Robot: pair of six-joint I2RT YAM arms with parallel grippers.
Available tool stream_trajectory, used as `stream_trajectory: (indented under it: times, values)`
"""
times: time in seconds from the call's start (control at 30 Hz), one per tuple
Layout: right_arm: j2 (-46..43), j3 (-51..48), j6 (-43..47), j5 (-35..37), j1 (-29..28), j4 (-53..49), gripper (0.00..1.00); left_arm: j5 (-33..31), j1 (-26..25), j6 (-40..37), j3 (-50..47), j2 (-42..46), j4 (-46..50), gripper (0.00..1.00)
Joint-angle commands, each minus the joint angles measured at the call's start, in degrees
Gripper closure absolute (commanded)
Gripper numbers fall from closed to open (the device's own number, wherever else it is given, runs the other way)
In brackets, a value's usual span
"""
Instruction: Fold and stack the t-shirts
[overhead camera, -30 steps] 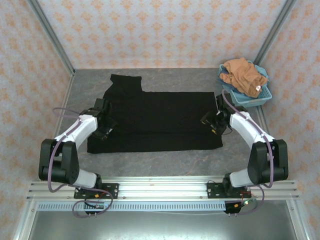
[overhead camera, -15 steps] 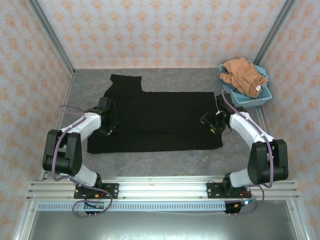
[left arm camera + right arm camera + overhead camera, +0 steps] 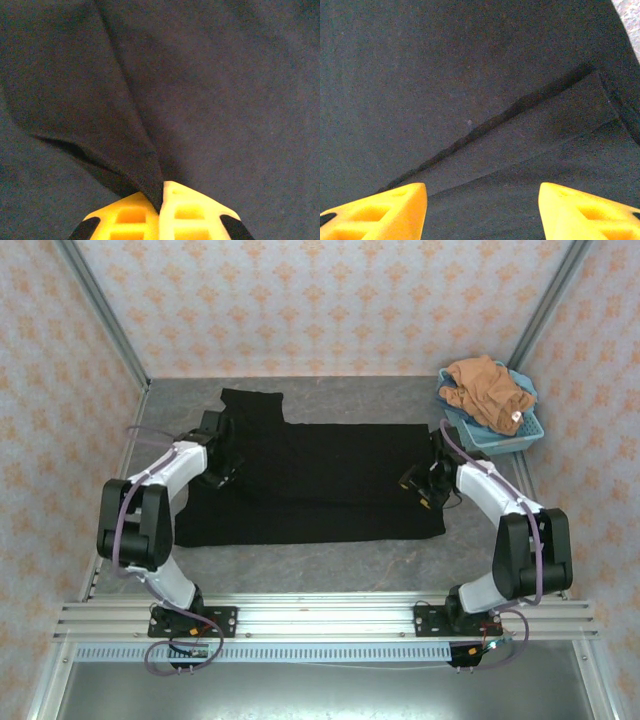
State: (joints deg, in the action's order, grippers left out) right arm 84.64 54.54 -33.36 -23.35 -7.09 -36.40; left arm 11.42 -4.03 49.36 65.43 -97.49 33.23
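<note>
1. A black t-shirt [image 3: 330,475] lies spread flat across the middle of a grey table [image 3: 300,560], one sleeve reaching toward the far left corner, in the view from above.
2. The left gripper [image 3: 222,468] sits at the shirt's left side, near the sleeve, low on the cloth.
3. Seen from the left wrist, the left gripper [image 3: 162,192] has its yellow fingers [image 3: 192,212] pressed together, a raised ridge of the black t-shirt [image 3: 210,90] pinched between them; the pleat runs away from the tips across the fabric.
4. The right gripper [image 3: 415,483] rests over the shirt's right edge, opposite the left one.
5. From the right wrist, the right gripper [image 3: 482,200] has its two yellow fingers [image 3: 380,207] well apart, nothing between them. Beneath them lies the black t-shirt [image 3: 445,75], with a folded edge crossing the cloth on a diagonal.
6. An orange-brown t-shirt [image 3: 487,390] is bunched in a heap on top of a light-blue plastic basket [image 3: 520,435] at the table's far right corner, well apart from the black shirt.
7. Patterned peach walls [image 3: 330,300] enclose the table on three sides.
</note>
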Motion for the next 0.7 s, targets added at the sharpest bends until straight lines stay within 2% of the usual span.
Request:
stream_trajectory:
  times: [0.0,0.47,0.67]
  values:
    - [1.1,2.2,-0.6,2.6,-0.1,-2.0,0.39,0.3,-0.4,-2.0,4.1,-2.4,3.0,1.0]
    - [2.6,2.4,-2.9,4.1,-0.1,-3.2,0.4,-1.7,-2.8,-12.9,20.7,-16.2,15.0,1.0]
    - [2.9,2.4,-3.0,4.1,-0.1,-3.4,0.4,-5.0,-5.6,-18.4,24.9,-19.6,18.8,1.0]
